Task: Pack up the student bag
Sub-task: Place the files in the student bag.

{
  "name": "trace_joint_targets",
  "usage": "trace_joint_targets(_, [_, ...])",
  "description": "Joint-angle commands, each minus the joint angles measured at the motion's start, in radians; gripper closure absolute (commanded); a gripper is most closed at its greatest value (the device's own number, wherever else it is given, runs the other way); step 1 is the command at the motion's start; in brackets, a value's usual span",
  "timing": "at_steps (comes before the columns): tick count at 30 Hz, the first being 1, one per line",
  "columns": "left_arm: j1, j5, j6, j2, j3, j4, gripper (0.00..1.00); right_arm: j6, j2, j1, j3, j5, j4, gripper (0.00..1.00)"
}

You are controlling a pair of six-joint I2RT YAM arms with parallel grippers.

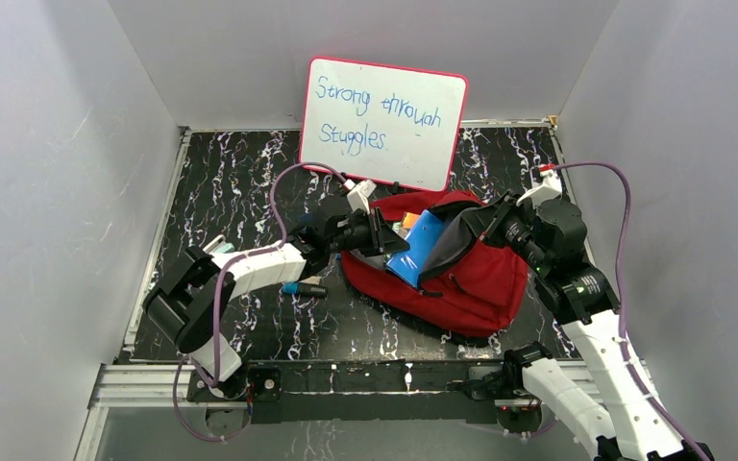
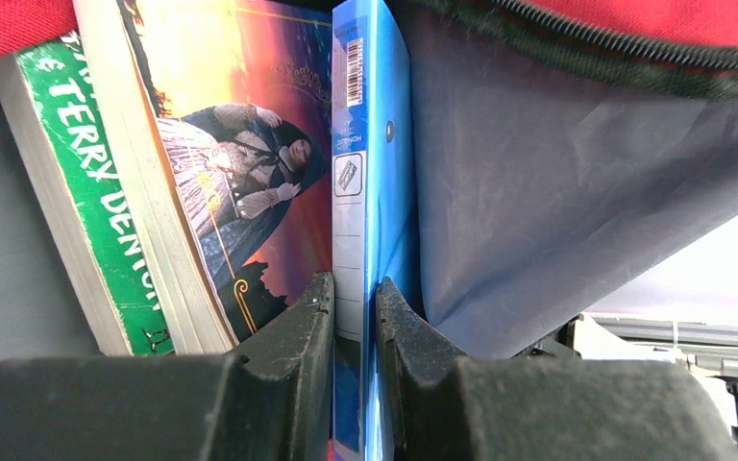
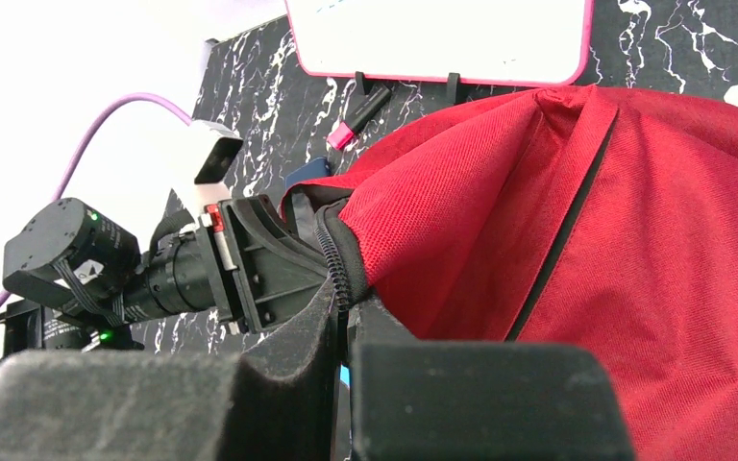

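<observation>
Student bag (image 1: 471, 279): red, lying on its side at the centre of the table (image 1: 231, 202), just in front of the whiteboard (image 1: 384, 120), mouth open toward the left arm.

Contents: blue folder (image 1: 421, 245) sits slantwise in the mouth, partly inside. The left wrist view adds two books standing inside next to it: a green-spined book (image 2: 82, 192) at far left, then a paperback (image 2: 250, 163) with a painted cover facing the folder. Grey lining (image 2: 557, 182) hangs on the folder's other side.

Left gripper (image 2: 354, 327): jaws clamped on the blue folder's spine, one pad on each face.

Right gripper (image 3: 341, 312): fingers almost together, pinching the bag's black zip edge (image 3: 332, 250) at the mouth; upper flap held raised.

Overhead only: handwriting on the whiteboard; a dark pen (image 1: 303, 288) on the table beside the left arm, apart from the bag.

Right wrist only: a pink-ended marker (image 3: 356, 120) lying under the whiteboard's lower edge.

The books cannot be made out overhead
</observation>
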Motion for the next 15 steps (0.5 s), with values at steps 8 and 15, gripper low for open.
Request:
trace_joint_targets(8, [-0.103,0.059,0.021,0.096,0.039,0.041,0.87,-0.004,0.008,-0.002,0.019,-0.005,0.062,0.98])
trace_joint_targets(15, [-0.100,-0.030,0.103,0.041,0.068,-0.096,0.46,-0.008,0.005,-0.002,0.027,0.006,0.060,0.98])
